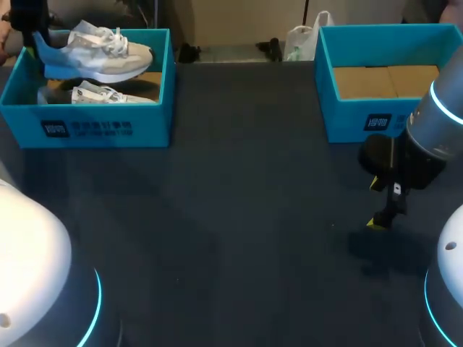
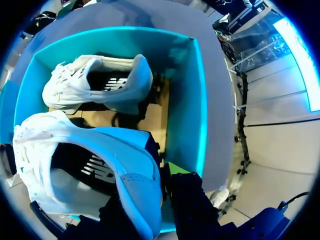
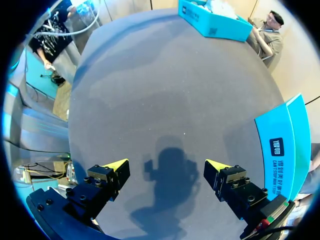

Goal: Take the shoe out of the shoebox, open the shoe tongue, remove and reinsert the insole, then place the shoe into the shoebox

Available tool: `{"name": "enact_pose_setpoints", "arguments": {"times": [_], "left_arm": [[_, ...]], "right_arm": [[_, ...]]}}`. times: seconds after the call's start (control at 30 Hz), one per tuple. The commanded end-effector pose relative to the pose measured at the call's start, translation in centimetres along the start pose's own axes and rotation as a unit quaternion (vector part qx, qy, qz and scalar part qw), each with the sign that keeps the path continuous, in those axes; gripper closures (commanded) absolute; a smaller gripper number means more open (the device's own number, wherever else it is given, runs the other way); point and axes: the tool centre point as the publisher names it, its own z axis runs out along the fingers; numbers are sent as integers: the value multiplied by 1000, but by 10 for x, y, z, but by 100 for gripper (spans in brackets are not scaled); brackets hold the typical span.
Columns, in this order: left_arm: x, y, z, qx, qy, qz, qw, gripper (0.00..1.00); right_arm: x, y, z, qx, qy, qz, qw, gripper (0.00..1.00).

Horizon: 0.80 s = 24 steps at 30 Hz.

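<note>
Left tool (image 2: pixel 157 185) was clamped on the blue heel of a white shoe (image 1: pixel 98 54), one finger on each side, holding it just above the open shoebox (image 1: pixel 94 126) at the table's (image 1: pixel 231 217) far left corner. Under it, a second shoe (image 1: pixel 101 95) stood upright on the cardboard floor of that shoebox. Right tool (image 3: pixel 167 172) hung over bare table with its fingers spread wide, gripping nothing, just beside another blue box (image 1: pixel 347 123) at the far right.
</note>
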Motion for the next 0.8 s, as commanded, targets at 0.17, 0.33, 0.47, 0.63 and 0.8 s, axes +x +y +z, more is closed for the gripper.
{"name": "enact_pose_setpoints", "arguments": {"times": [0.17,0.33,0.47,0.63,0.8], "left_arm": [[-11,20,10,4,0,-9,1000,100],[-16,33,11,4,-6,-22,1000,100],[-18,39,16,3,-7,-23,1000,100],[-22,46,25,0,-11,-27,1000,100],[-25,50,32,-6,-11,-34,999,100]], "right_arm": [[1,0,0,0,-1,0,1000,0],[1,0,0,0,-1,0,1000,0],[1,0,0,0,-1,0,1000,0],[1,0,0,0,-1,0,1000,0],[1,0,0,0,-1,0,1000,0]]}}
